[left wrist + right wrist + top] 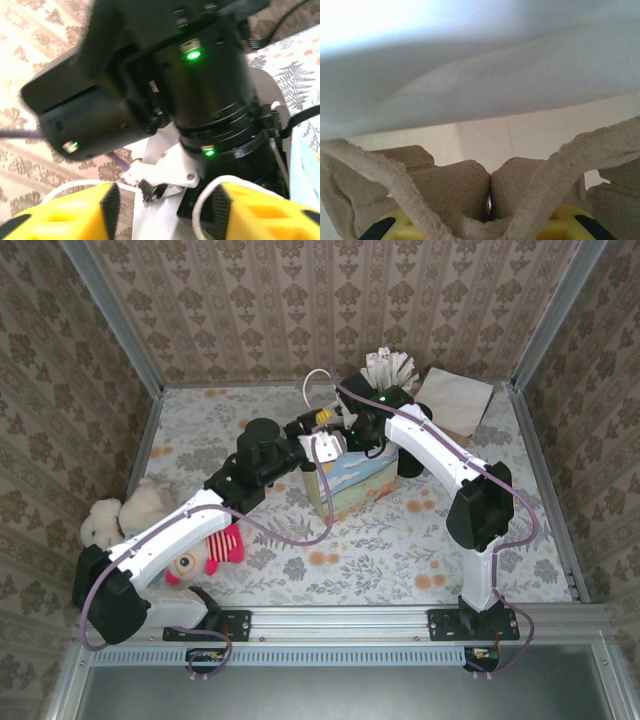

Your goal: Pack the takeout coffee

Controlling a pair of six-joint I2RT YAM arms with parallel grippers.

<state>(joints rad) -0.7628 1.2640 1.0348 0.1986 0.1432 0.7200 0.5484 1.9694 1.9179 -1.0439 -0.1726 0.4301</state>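
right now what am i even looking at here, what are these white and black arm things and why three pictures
These are two robot arms bolted at the near edge of a flowered table. The overhead picture looks down from behind them. The other two come from small cameras on the wrists, so they look odd and close.

Both arms reach over an illustrated gift bag in the middle. The left gripper has yellow fingers standing apart; its camera mostly sees the other arm's dark wrist. The right gripper is inside the white bag, shut on a grey pulp cup carrier, with the carrier's own rim curving across.

Also on the table: plush toys at left, a cup of white sticks and a brown napkin at the back.
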